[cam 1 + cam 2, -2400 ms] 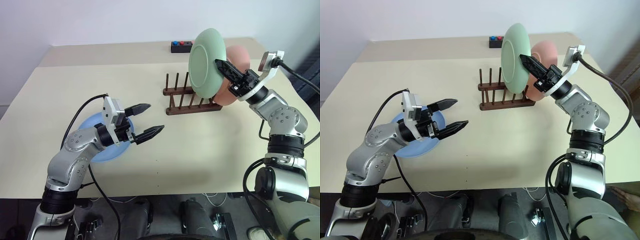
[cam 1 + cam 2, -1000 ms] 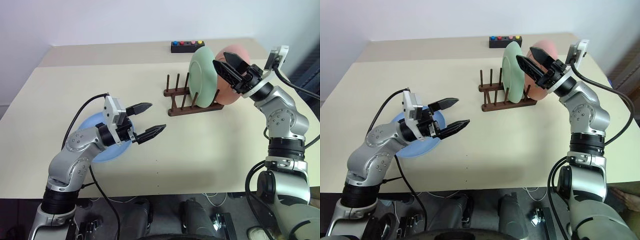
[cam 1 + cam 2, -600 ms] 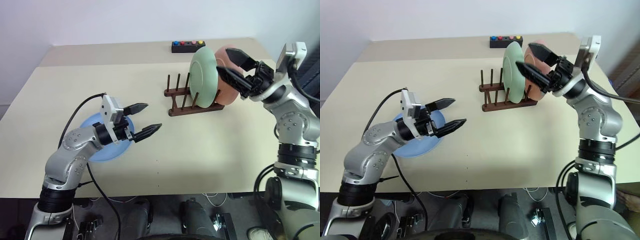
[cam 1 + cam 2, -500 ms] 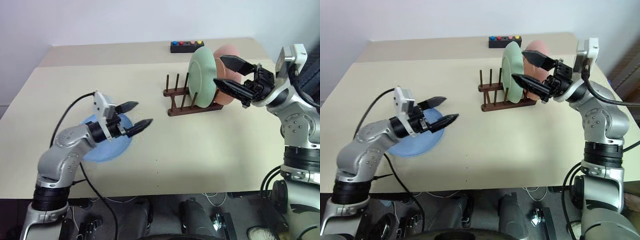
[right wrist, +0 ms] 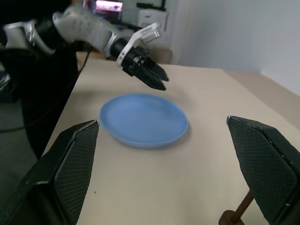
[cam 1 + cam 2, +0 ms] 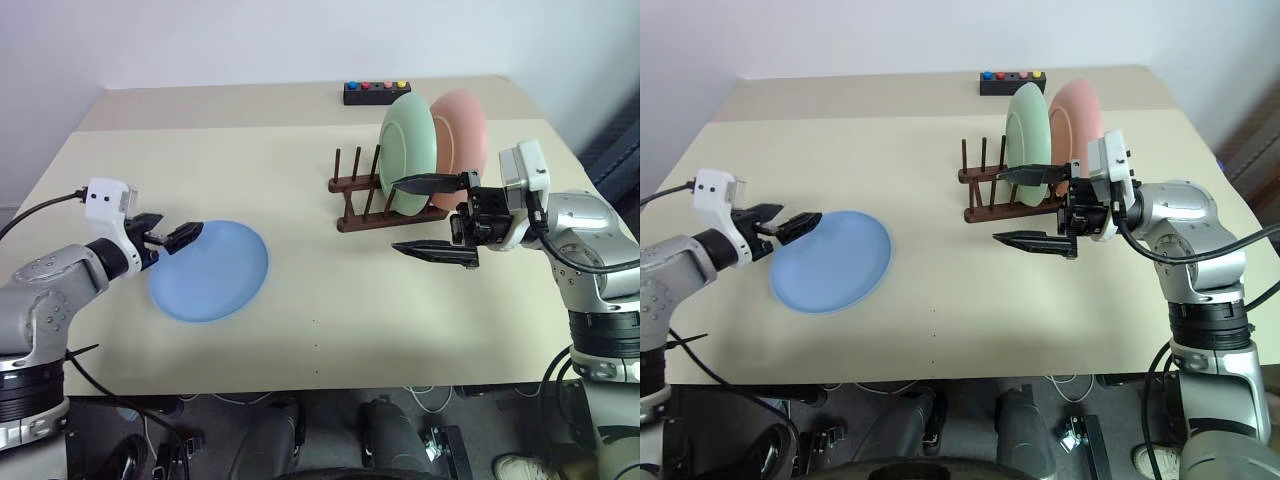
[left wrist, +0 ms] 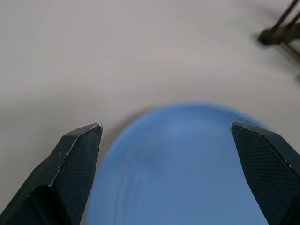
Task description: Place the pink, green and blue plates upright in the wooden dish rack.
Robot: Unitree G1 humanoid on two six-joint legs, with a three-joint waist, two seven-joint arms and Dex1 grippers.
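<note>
Two of your three plates are already home: the pale green round plate (image 6: 408, 153) and the salmon-pink round plate (image 6: 459, 149) stand on edge side by side at the right end of the small dark brown wooden dish rack (image 6: 372, 205), each wedged between its thin upright pegs — that is what keeps them from rolling or tipping. The slots toward the rack's left end are open for one more.

The light blue round plate (image 6: 210, 270) lies flat on the beige table (image 6: 300, 160), well apart from the rack on your left side. Your left gripper (image 6: 169, 236) hangs over the plate's left rim, black fingers spread wide and empty, aimed across the plate as if lining up to take its edge; the left wrist view has the plate (image 7: 183, 168) lying between the two spread fingers.

Your right gripper (image 6: 1035, 208) hovers just in front of the rack, pointing toward the blue plate, fingers also wide and holding nothing — clear of the green plate.

A black box with coloured buttons (image 6: 375, 92) sits at the far edge of the table, behind the rack.
</note>
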